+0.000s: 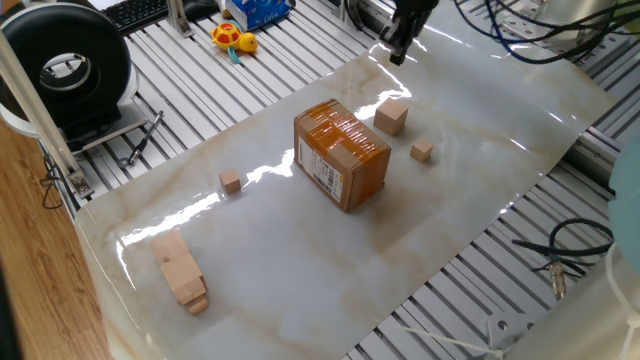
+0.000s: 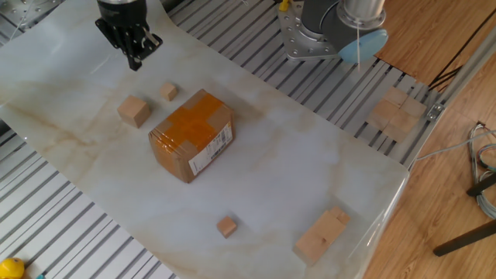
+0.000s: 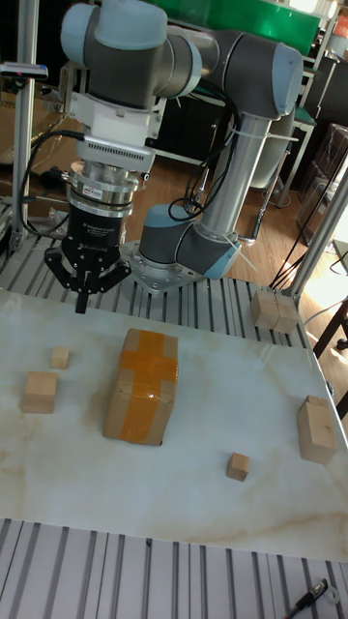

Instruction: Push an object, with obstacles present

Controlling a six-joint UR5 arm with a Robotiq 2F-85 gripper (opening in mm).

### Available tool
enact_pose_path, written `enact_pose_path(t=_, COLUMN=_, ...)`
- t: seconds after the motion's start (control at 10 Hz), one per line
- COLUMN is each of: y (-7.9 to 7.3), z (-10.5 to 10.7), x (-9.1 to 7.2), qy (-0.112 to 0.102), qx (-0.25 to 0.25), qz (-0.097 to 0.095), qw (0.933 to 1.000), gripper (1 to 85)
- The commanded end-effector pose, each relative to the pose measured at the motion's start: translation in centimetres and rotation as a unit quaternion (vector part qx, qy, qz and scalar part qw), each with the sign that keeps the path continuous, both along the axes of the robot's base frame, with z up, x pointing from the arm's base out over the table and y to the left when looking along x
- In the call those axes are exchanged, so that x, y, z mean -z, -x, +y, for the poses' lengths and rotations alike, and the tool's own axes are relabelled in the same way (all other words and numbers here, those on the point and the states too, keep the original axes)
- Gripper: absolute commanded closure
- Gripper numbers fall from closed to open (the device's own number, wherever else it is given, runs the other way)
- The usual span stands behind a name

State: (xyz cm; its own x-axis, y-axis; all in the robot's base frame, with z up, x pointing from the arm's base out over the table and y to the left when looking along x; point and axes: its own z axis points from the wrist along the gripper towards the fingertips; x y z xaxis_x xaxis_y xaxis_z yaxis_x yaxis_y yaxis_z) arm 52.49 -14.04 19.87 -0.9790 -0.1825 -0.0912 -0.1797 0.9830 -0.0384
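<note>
The object, a plain light-wood cube (image 1: 391,118) (image 2: 134,111) (image 3: 40,392), rests on the marble sheet beside the taped cardboard box (image 1: 340,155) (image 2: 191,133) (image 3: 143,385). One tiny cube (image 1: 422,151) (image 2: 169,91) (image 3: 60,358) lies close to it, and another tiny cube (image 1: 231,181) (image 2: 226,226) (image 3: 238,466) sits on the box's other side. My gripper (image 1: 398,55) (image 2: 136,63) (image 3: 79,308) hovers beyond the cube and the nearby tiny cube, apart from both. It is shut with its fingers pinched to a point and holds nothing.
A long pale wooden block (image 1: 180,270) (image 2: 321,235) (image 3: 315,427) lies near one corner of the sheet. More pale blocks (image 2: 395,112) (image 3: 272,311) sit on the slatted frame by the arm's base (image 2: 310,35). Cables, a toy (image 1: 232,40) and a black reel (image 1: 65,70) surround the table.
</note>
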Motion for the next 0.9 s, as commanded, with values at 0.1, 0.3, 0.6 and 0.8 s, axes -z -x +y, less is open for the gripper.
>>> enact_pose_path(t=0.1, y=0.9, z=-1.6, x=0.0, qy=0.003, qx=-0.018, qz=0.007, qw=0.9998, gripper=84.3)
enact_pose_path(t=0.3, y=1.3, z=-2.2, x=0.0, qy=0.015, qx=-0.013, qz=0.015, qw=0.9997, gripper=84.3)
enact_pose_path(t=0.6, y=0.2, z=0.3, x=-0.5, qy=-0.006, qx=0.016, qz=0.011, qw=0.9998, gripper=84.3)
enact_pose_path(t=0.8, y=-0.2, z=1.0, x=-0.6, qy=-0.005, qx=0.018, qz=0.01, qw=0.9998, gripper=84.3)
